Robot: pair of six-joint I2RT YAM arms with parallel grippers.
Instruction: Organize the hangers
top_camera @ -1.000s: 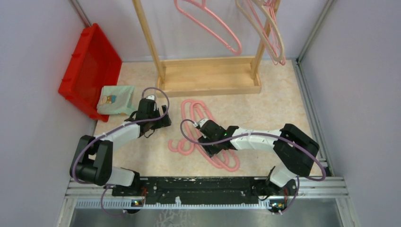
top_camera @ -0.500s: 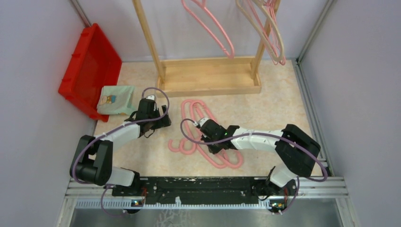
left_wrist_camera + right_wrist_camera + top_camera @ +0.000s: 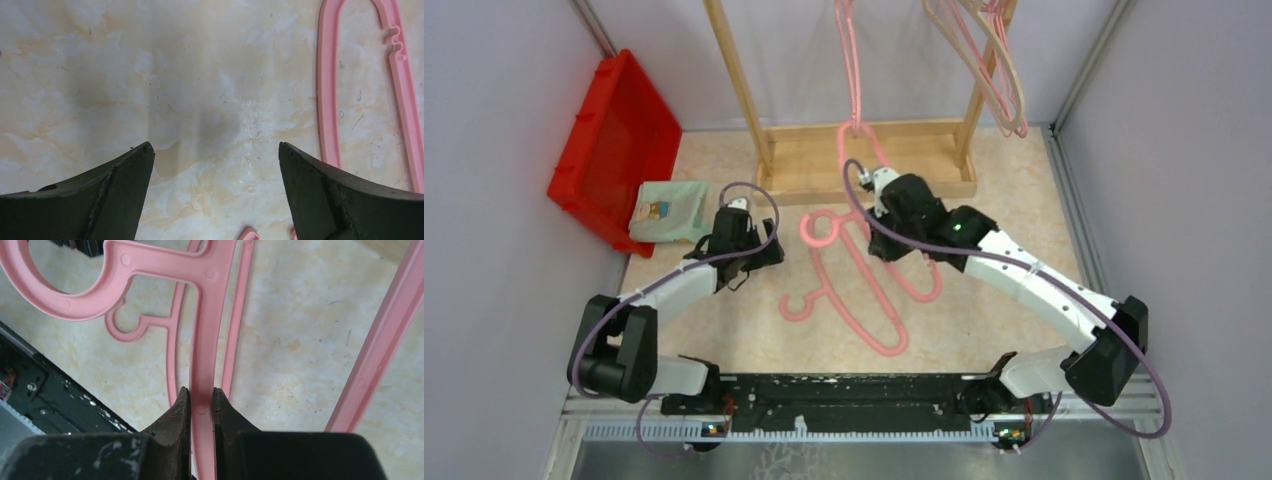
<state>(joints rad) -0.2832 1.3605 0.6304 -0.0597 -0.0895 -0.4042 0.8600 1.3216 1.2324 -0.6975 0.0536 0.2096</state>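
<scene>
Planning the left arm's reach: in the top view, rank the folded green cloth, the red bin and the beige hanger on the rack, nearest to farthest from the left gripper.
1. the folded green cloth, just left of the left gripper.
2. the red bin, at the far left.
3. the beige hanger, hung far right.

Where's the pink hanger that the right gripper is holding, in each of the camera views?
Top external: held hanger in the centre, hook pointing left, shoulder bar in the right gripper.
Left wrist: a pink hanger end at the right edge; cannot tell whether it is the same one.
Right wrist: centre, shoulder bar clamped at the bottom, hook upper left.
Shared landmark: the marbled beige tabletop.
</scene>
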